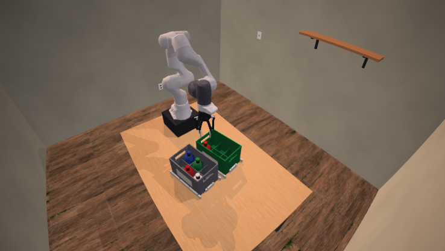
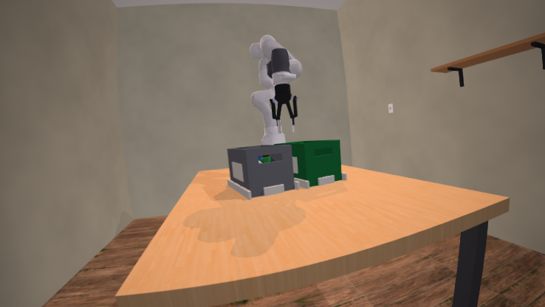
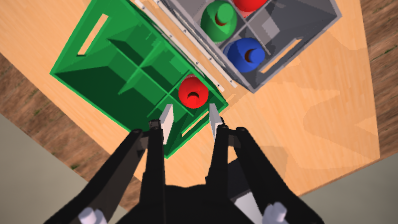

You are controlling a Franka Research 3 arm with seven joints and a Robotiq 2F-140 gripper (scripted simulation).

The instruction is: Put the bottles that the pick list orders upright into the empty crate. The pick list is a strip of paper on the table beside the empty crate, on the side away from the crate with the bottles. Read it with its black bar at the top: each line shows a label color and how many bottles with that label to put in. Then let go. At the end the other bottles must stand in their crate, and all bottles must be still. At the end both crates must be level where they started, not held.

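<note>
The green crate (image 1: 232, 165) (image 2: 324, 167) (image 3: 80, 95) stands level and holds one upright red bottle (image 1: 205, 145) (image 3: 193, 90) in a corner compartment at the robot's end. The grey crate (image 1: 210, 183) (image 2: 270, 174) (image 3: 310, 35) beside it holds a blue bottle (image 1: 188, 157) (image 3: 243, 55), a green bottle (image 1: 198, 164) (image 3: 218, 24), a red bottle (image 1: 189, 171) (image 3: 250, 4) and a white-capped bottle (image 1: 198, 177). My gripper (image 1: 205, 134) (image 2: 286, 128) (image 3: 191, 111) is partly open and empty, above the green crate's robot end, clear of its red bottle. The pick list is not visible in these views.
Low pale rails (image 1: 186, 185) (image 2: 239, 189) run around the crates' feet, with a narrow gap between the crates. The black robot base (image 1: 179, 126) stands behind them on the wooden table (image 1: 265, 187) (image 2: 343, 224). A wall shelf (image 1: 342, 45) (image 2: 492, 53) hangs far off.
</note>
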